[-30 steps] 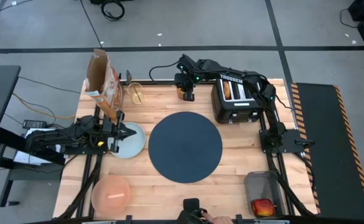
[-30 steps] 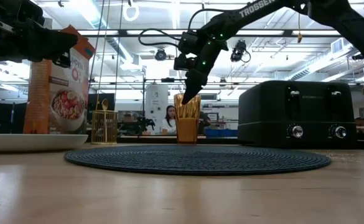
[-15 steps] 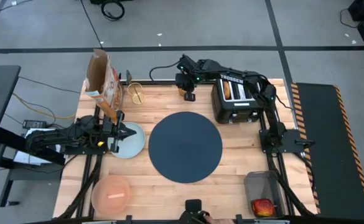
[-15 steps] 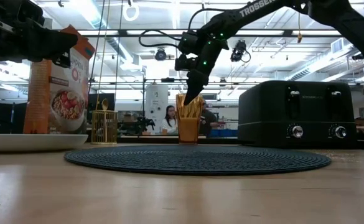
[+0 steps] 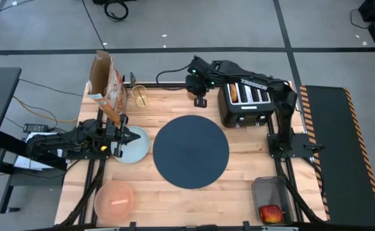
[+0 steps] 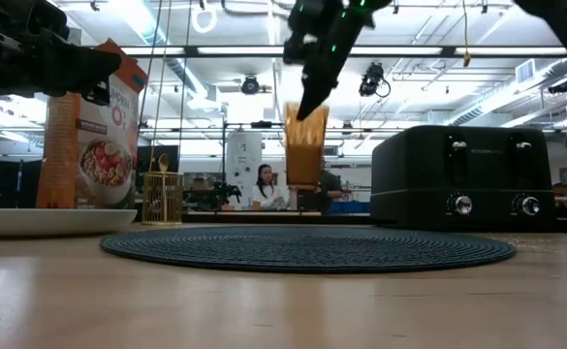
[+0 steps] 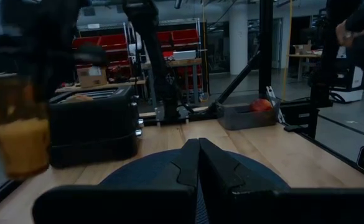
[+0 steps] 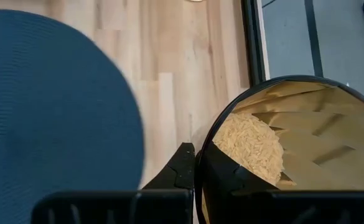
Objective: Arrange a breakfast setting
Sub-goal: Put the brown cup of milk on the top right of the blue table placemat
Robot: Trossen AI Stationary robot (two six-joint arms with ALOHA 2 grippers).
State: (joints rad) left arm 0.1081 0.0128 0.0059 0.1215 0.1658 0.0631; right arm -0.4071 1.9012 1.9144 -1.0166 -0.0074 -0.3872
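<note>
My right gripper (image 6: pixel 307 102) is shut on the amber tumbler (image 6: pixel 304 147), which hangs in the air at the far side of the table, left of the black toaster (image 5: pixel 241 104). Pale grains lie inside the tumbler (image 8: pixel 250 146). The round dark-blue mat (image 5: pixel 190 151) lies at the table's middle. My left gripper (image 5: pixel 134 136) is shut and empty, hovering above the pale-blue plate (image 5: pixel 131 151) at the left. The pink bowl (image 5: pixel 115 199) sits at the near left. The red apple (image 5: pixel 270 213) lies in a grey tray at the near right. My right gripper holds the tumbler by its rim (image 8: pixel 201 155), one finger (image 8: pixel 231 180) inside and the other finger (image 8: pixel 183 165) outside. The fingers come from above, pointing down. The tumbler hangs upright below them, lifted clear of the table.
The tall cereal box (image 5: pixel 107 86) and a small gold wire holder (image 5: pixel 140 96) stand at the far left. A tan piece (image 5: pixel 234 94) shows in one toaster slot. A person (image 6: pixel 265 186) is in the room behind.
My right gripper has gone up and a little toward the table's right edge with the tumbler. The tumbler stood on the table before and now hangs upright, lifted clear.
</note>
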